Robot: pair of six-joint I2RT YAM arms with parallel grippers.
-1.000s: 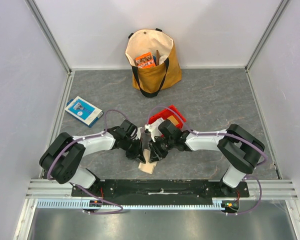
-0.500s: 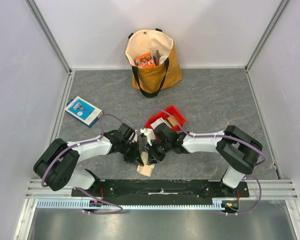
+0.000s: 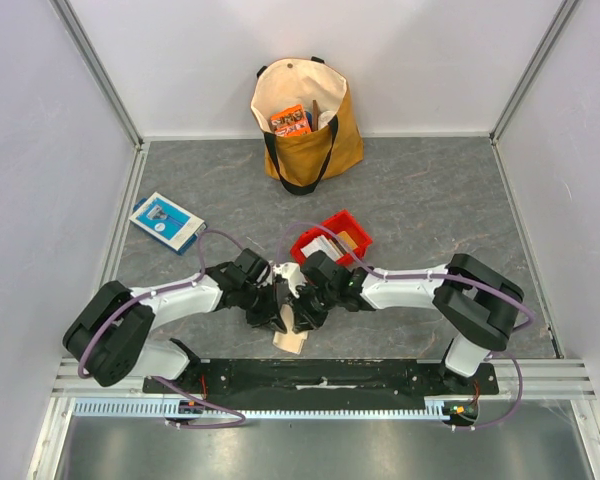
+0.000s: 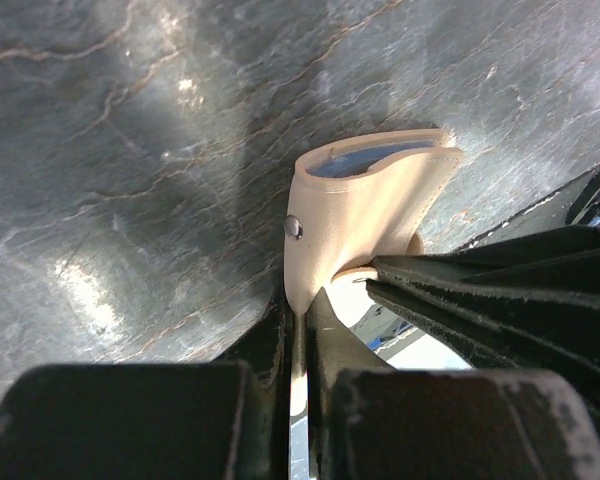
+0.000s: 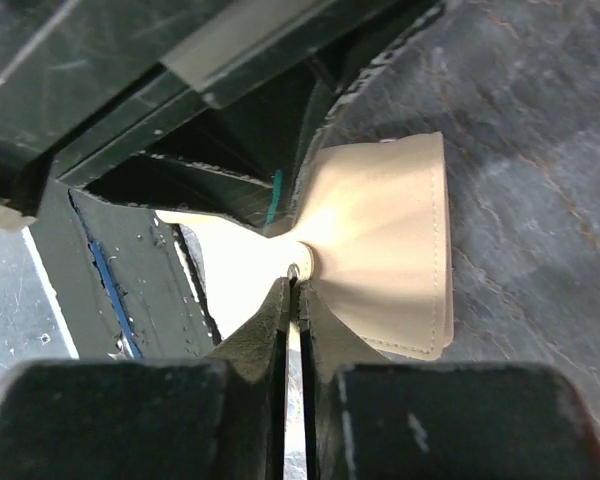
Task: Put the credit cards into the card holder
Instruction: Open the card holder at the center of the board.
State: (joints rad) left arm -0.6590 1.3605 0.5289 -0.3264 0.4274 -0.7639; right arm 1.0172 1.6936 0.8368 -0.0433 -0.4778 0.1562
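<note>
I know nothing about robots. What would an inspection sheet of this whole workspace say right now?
Surface: grey marbled table, no spills seen.
Job's things: beige card holder held between both arms; credit cards lie in a red tray.
Clutter: tote bag holding an orange packet; blue-and-white box.
End effectors: left end effector and right end effector each pinch the card holder.
Cables: purple cables loop along both arms, no snag seen.
Surroundings: pale walls, metal rail at the near edge.
</note>
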